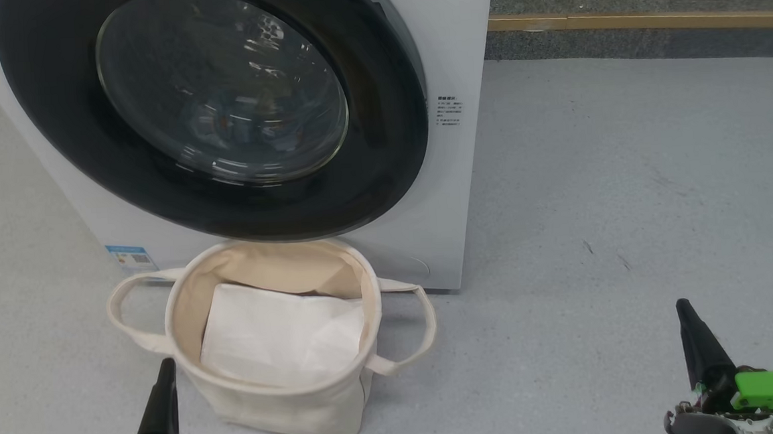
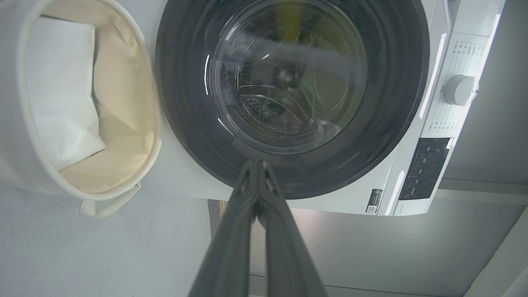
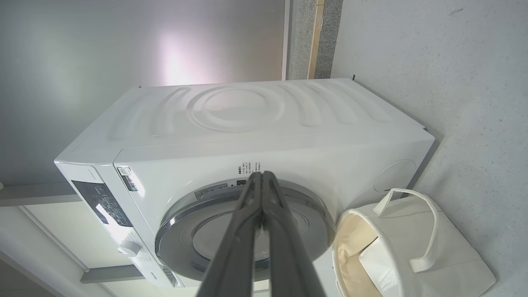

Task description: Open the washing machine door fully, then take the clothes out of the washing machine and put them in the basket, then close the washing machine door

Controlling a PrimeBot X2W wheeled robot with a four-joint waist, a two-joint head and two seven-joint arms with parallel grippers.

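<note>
Door shut on the washer, basket on the floor just in front, white sheet inside, left claw near left, closed, empty, right claw near right, closed, empty.

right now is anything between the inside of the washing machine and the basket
Yes: the washing machine door is shut over the opening. The basket stands just below it, top open, a white folded sheet already inside. The left gripper and right gripper, both shut, hang short of the door.
</note>
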